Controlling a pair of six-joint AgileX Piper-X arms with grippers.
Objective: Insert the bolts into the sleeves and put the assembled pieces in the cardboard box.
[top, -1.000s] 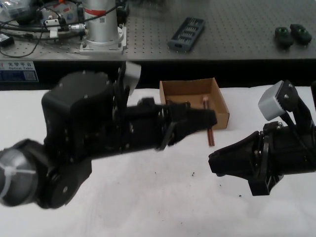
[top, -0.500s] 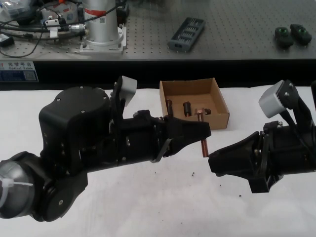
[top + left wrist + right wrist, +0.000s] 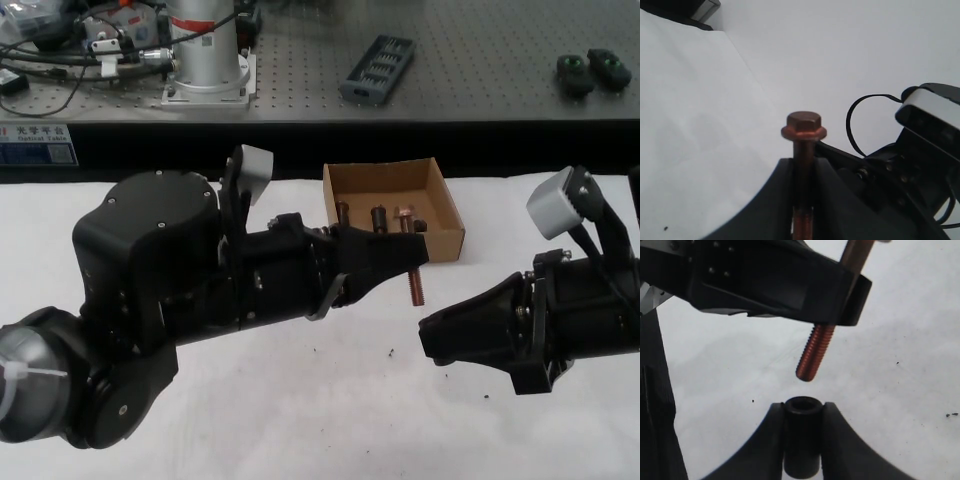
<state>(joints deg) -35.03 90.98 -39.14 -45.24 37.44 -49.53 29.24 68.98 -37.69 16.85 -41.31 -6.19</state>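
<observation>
High view: bolt [image 3: 415,286] near cardboard box [image 3: 445,246]

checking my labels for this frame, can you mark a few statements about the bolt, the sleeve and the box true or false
1. The left tool is shut on a copper bolt. True.
2. The right tool holds a black sleeve between its fingers. True.
3. The bolt is seated inside the sleeve. False: its threaded tip hangs just clear of the sleeve's opening, not touching it.
4. The cardboard box is empty. False: several pieces lie in it.
</observation>
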